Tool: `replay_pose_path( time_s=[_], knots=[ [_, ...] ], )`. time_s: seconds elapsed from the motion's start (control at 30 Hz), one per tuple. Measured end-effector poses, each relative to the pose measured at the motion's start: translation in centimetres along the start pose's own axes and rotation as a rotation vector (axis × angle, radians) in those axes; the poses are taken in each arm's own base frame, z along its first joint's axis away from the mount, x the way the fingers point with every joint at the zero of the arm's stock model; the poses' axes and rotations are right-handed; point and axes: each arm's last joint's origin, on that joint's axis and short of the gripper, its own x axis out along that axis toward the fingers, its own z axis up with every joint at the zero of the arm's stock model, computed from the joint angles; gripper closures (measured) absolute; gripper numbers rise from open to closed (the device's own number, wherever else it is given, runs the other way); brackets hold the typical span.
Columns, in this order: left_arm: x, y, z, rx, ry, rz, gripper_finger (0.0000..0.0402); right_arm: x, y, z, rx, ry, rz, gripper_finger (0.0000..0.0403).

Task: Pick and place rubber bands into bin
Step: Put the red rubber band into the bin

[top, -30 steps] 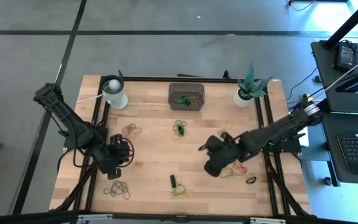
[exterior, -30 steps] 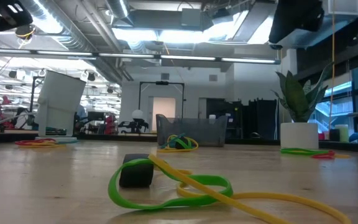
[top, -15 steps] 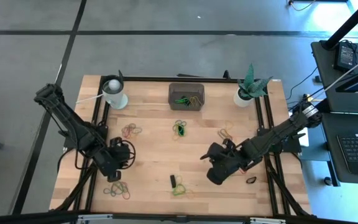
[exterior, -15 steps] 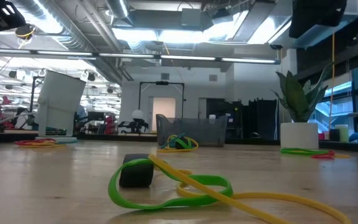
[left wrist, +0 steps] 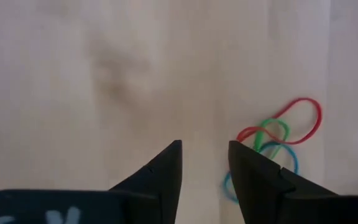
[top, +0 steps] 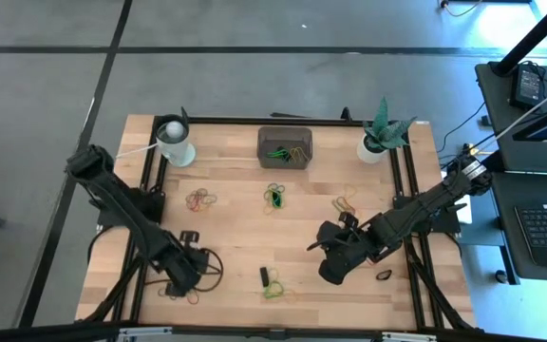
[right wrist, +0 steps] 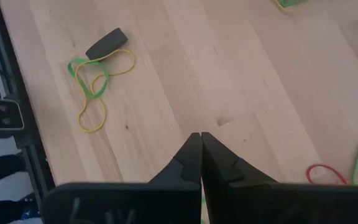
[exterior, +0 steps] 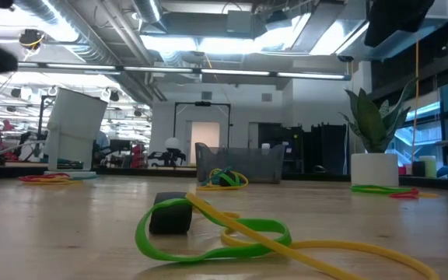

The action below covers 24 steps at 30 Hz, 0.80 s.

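Observation:
The bin stands at the table's far middle with green and yellow rubber bands inside; the low view shows it far back. Loose rubber bands lie in small heaps. My left gripper points down, open, over the near left of the table. Its fingers are over bare wood beside a red, green and blue heap. My right gripper hangs shut and empty over the near right of the table, away from a green and yellow heap.
A white cup stands at the far left and a white plant pot at the far right. A small black piece lies by the near heap. Black frame rails run along both sides of the table.
My left gripper has moved toward the table's near edge and down, and has ended above the heap of bands at the near left. My right gripper has shifted a little toward the near edge and stayed shut. No band has moved.

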Motion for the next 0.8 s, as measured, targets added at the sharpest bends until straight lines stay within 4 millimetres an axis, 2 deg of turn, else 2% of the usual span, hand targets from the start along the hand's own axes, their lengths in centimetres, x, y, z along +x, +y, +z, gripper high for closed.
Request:
replay_pose_path(
  time_s=[0.2,0.4,0.8],
  knots=[
    [2.8,-1.3,0.4,0.037,0.069,-0.05,0.0289,0.0,0.0,0.0,-0.024,0.0,0.0,0.0403],
    [4.4,-1.7,0.4,0.082,0.115,-0.051,0.0301,0.0,0.0,0.0,-0.028,0.0,0.0,0.0403],
    [5.1,-1.8,0.2,0.112,0.169,-0.066,0.0331,0.0,0.0,0.0,-0.073,-0.001,0.001,0.0402]
  ],
)
